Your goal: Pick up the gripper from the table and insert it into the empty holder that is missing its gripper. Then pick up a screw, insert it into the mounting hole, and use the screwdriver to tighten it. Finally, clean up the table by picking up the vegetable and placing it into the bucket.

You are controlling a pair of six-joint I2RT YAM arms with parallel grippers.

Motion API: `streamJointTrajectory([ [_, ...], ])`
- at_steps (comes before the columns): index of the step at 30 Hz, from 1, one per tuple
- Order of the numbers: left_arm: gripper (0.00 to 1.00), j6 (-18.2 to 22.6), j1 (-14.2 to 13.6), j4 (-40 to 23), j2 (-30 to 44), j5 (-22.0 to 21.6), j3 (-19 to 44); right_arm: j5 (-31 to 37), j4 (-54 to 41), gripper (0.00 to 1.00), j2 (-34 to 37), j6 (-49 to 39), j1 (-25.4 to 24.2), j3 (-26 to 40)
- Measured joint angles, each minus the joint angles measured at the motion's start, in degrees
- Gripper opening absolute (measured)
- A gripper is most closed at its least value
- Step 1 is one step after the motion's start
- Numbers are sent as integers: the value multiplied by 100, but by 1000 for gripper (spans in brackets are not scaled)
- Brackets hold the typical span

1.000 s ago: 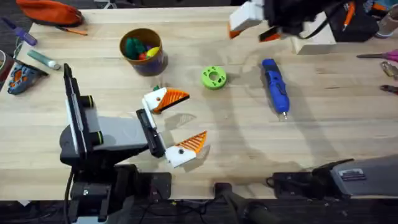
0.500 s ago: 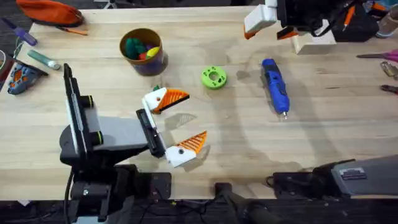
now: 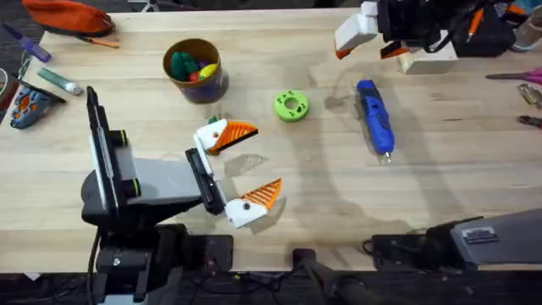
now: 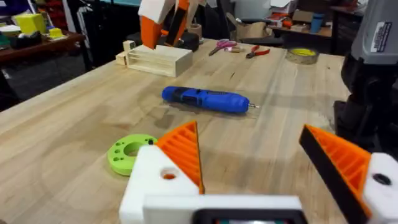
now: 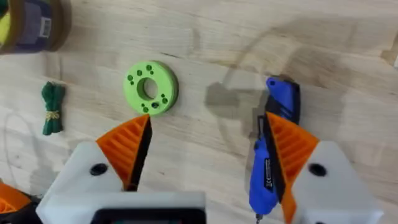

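Wood planks make up the table (image 3: 474, 178), and lots of things lie on it. The left gripper (image 3: 244, 168) rests low near the front edge with its two orange fingers spread wide apart, holding nothing. The right gripper (image 3: 366, 38) hangs up high over the far side, and its fingers are spread apart too, with nothing between them.

The blue screwdriver (image 3: 374, 116) lies flat on the wood, its metal tip pointing toward the front edge. In the right wrist view it lies under one of that gripper's orange fingers (image 5: 289, 146). A lime-green ring (image 3: 291, 105) sits between the screwdriver and the bucket (image 3: 196, 69). The bucket stands upright at the far left part, with colourful toys inside.

The little dark green vegetable (image 5: 53, 107) lies on the wood beside the ring. From overhead it is just a tiny green speck near the left gripper, probably the same piece. A pale wooden block (image 4: 155, 60) sits at the far side, under the right gripper.
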Motion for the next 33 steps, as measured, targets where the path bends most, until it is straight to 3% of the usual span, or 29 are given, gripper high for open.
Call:
streamJointTrajectory([
  [16,985,0,0,0,1,0,0,613,149,994,0,118,161,0],
  [20,985,0,0,0,1,0,0,796,147,994,-1,-113,456,0],
  [21,985,0,0,0,1,2,0,1086,150,994,-1,-429,785,0],
  [26,985,0,0,0,1,0,0,1553,110,994,1,-787,1473,0],
  [33,985,0,0,0,1,0,0,1608,-668,994,-1,-878,1916,0],
])
